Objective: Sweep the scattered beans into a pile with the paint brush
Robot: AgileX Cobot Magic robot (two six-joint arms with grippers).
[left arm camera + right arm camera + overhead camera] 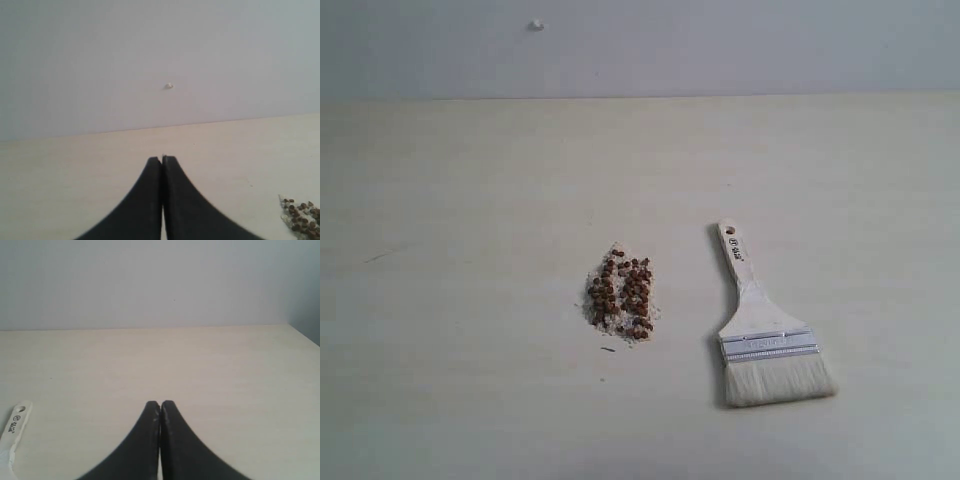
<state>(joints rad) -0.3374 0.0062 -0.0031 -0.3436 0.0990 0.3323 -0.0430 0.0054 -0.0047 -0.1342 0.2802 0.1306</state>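
exterior view: tiny reddish-brown beans (620, 298) sit heaped in the middle of the tabletop (470, 200), wide pale-handled paint brush (767, 330) flat beside them, apart, bristles toward the near edge. left wrist: left end effector (162, 161) pressed closed, empty. right wrist: right end effector (160, 404) likewise.

Bright, even light; faint shadows; wrist pics slightly soft.

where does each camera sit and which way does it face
exterior: off the arms, raised, looking down the table at pile and paint brush; no arm shows
left wrist: low over the table, facing the wall; shut left gripper shows
right wrist: likewise; shut right gripper shows
shared: pile, exterior and left wrist; paint brush, exterior and right wrist
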